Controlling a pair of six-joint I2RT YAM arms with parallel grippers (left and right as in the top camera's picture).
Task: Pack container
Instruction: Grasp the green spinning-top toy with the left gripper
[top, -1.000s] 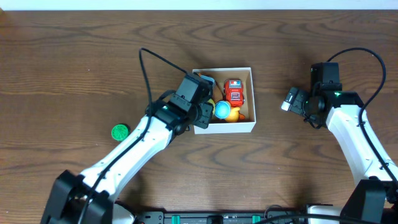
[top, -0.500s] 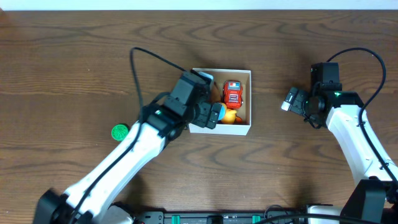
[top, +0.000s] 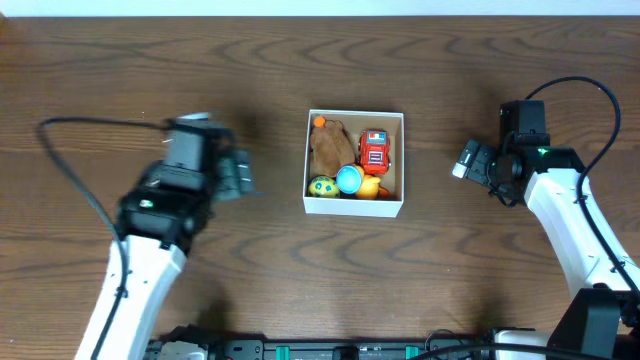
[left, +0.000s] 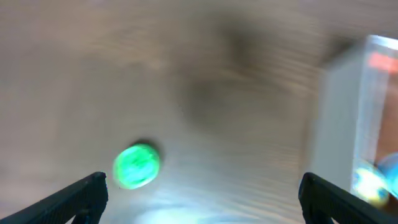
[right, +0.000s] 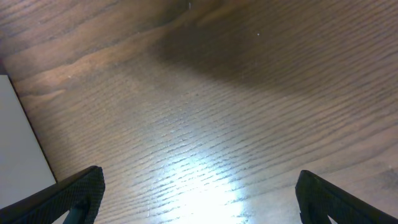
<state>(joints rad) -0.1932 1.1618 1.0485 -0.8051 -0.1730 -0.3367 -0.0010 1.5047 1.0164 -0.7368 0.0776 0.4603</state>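
Now the left fingers (left: 81, 198) have pulled away from the container (top: 354, 207)

container 1 (top: 354, 208) | toys inside 5 (top: 374, 150) | green disc 1 (left: 137, 165) | arms 2 (top: 562, 218)

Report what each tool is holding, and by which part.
Nothing is held. The left tool is open, the green disc lying loose below it; the right tool is open over the table.
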